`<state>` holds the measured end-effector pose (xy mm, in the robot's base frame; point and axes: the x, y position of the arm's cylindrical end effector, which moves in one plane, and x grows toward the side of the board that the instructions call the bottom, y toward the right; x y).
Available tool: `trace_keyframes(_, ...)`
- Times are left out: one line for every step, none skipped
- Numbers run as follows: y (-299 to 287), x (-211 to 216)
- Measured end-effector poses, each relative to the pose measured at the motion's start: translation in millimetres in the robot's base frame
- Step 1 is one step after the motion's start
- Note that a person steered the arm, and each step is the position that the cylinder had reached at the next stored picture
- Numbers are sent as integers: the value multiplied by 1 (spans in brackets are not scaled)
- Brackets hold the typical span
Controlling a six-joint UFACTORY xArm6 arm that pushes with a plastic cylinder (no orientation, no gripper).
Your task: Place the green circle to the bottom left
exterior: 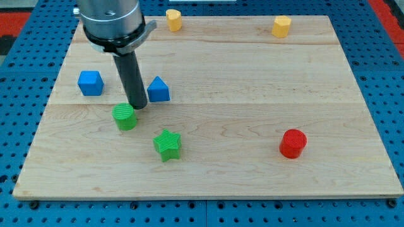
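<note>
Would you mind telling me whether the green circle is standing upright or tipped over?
Upright: the green circle shows its flat round top facing up, resting on the wooden board. My tip sits at its upper-right edge.

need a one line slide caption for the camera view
My tip sits at the green circle's upper right edge, left of the blue triangle.

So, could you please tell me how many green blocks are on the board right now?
2. The green circle sits at the view's left of centre, just below my tip. The green star lies lower and to its right. None appears hidden.
</note>
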<state>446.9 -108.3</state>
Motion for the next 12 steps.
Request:
trace_keyframes(36,0)
trace_keyframes(57,5)
trace_keyframes(-11,11)
trace_keyframes(-20,11)
trace_keyframes(-58,20)
trace_keyframes(-67,20)
trace_keyframes(-67,18)
trace_keyframes(-96,17)
trace_keyframes(-101,39)
trace_keyframes(-95,17)
trace_keyframes(-57,19)
trace_keyframes(-31,58)
